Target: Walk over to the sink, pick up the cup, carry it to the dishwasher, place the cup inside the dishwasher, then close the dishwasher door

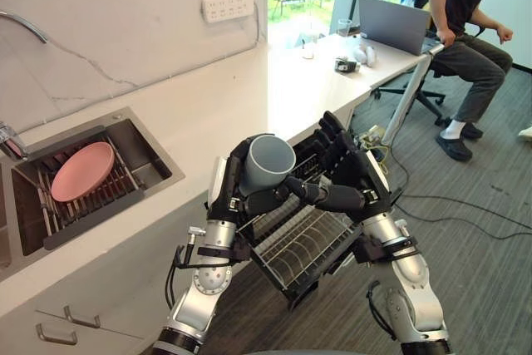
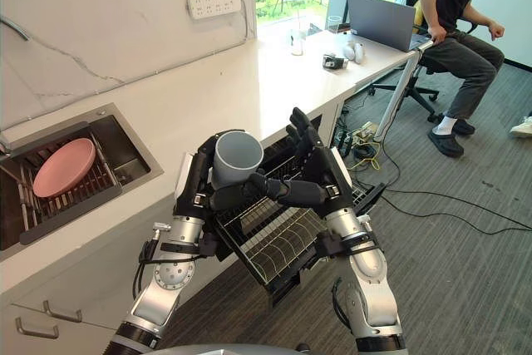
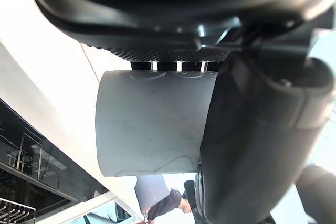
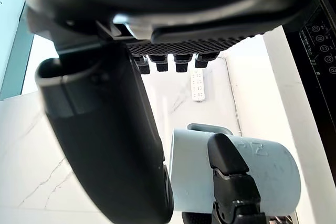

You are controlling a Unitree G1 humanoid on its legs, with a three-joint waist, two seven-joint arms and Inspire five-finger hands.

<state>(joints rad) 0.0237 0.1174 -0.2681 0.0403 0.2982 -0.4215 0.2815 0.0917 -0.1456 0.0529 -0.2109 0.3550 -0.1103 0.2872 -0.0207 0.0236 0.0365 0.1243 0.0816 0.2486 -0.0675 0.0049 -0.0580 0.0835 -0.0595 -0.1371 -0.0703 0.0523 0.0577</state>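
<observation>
A pale grey cup (image 1: 268,162) is held mouth-up in my left hand (image 1: 226,189), whose fingers and thumb curl round its side. The left wrist view shows the cup (image 3: 152,124) tight against the palm. It hangs high above the pulled-out wire rack (image 1: 303,243) of the open dishwasher under the counter. My right hand (image 1: 353,168) stands open beside the cup, its fingers straight and upright, its thumb reaching toward the cup's lower side. The cup (image 4: 273,171) lies past that thumb in the right wrist view.
A sink (image 1: 145,151) at the left holds a pink plate (image 1: 81,170) on a rack. The white counter (image 1: 249,97) runs to a desk with a laptop (image 1: 392,22). A person (image 1: 470,39) sits on a chair there. Cables (image 1: 465,205) lie on the floor.
</observation>
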